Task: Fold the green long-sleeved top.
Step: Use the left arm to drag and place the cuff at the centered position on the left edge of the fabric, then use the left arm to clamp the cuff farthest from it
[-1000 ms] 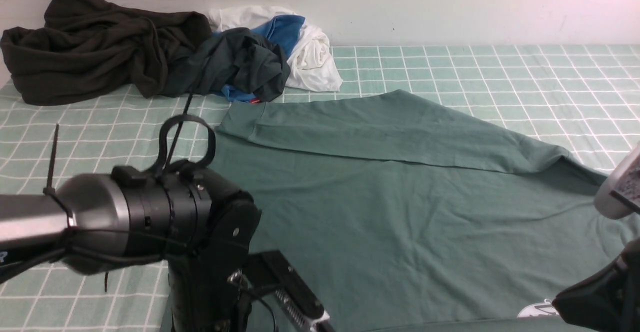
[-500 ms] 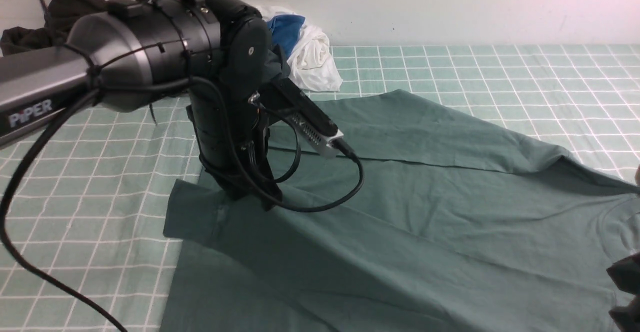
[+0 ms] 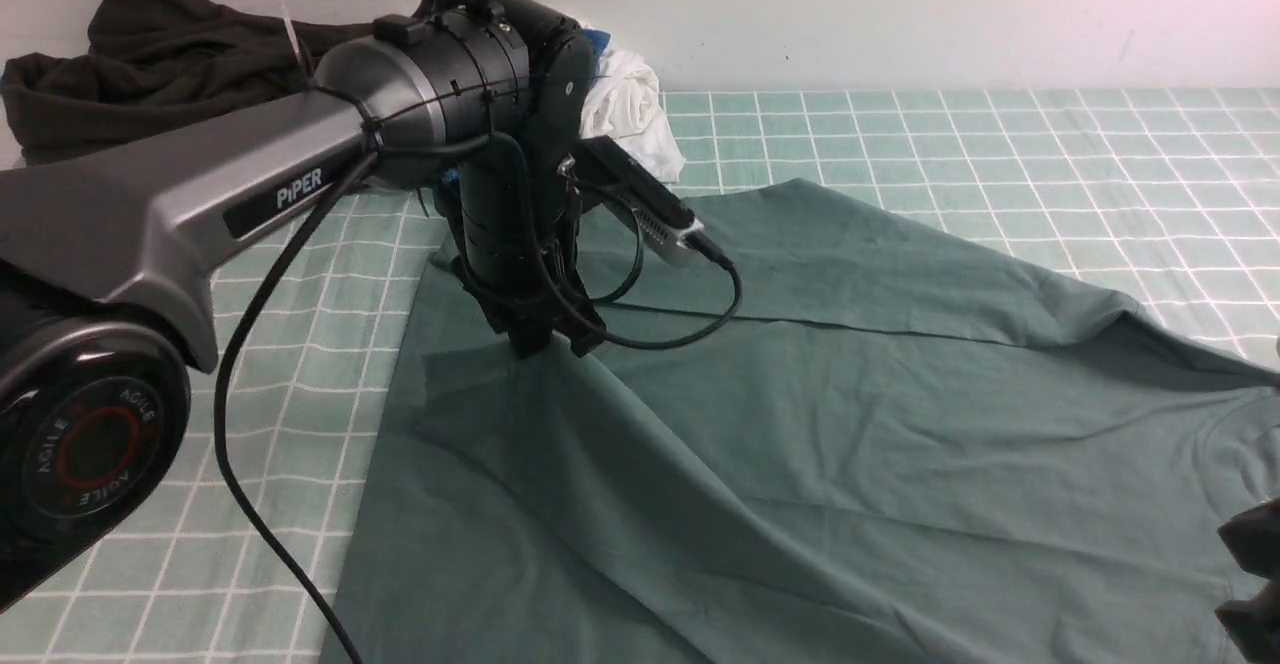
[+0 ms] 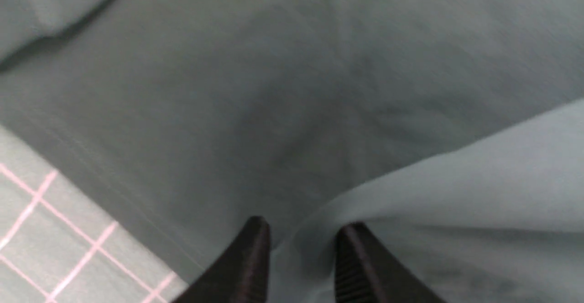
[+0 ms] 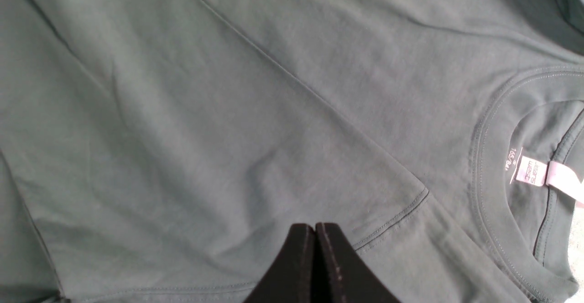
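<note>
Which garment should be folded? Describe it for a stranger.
On the green checked cloth, in front of the clothes pile by the wall, lies the green long-sleeved top. It alone is spread out and sage green, not near-black, white or blue.

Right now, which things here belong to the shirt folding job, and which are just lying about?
For the job: green long-sleeved top, left gripper, right gripper.
Just lying about: dark garments, white garment.
</note>
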{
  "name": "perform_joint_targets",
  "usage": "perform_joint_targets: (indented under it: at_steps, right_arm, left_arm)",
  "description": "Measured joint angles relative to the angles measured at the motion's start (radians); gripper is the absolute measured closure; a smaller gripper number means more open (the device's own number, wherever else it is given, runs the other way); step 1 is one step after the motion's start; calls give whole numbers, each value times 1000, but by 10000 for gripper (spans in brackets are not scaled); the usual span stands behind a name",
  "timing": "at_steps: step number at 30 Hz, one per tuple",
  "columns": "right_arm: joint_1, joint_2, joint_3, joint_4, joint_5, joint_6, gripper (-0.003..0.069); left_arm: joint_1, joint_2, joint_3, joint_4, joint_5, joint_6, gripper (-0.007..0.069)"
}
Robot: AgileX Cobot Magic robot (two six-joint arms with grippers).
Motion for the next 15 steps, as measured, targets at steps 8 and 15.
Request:
perform_joint_targets:
  at_steps: [8, 15]
  right_arm:
    - [0, 5, 0, -97, -139, 85, 673]
    - [-1, 113, -3, -190, -225, 191, 673]
  left_arm:
    - [160, 58, -128, -33, -77, -200, 212]
    - [265, 182, -196, -143, -255, -243, 204]
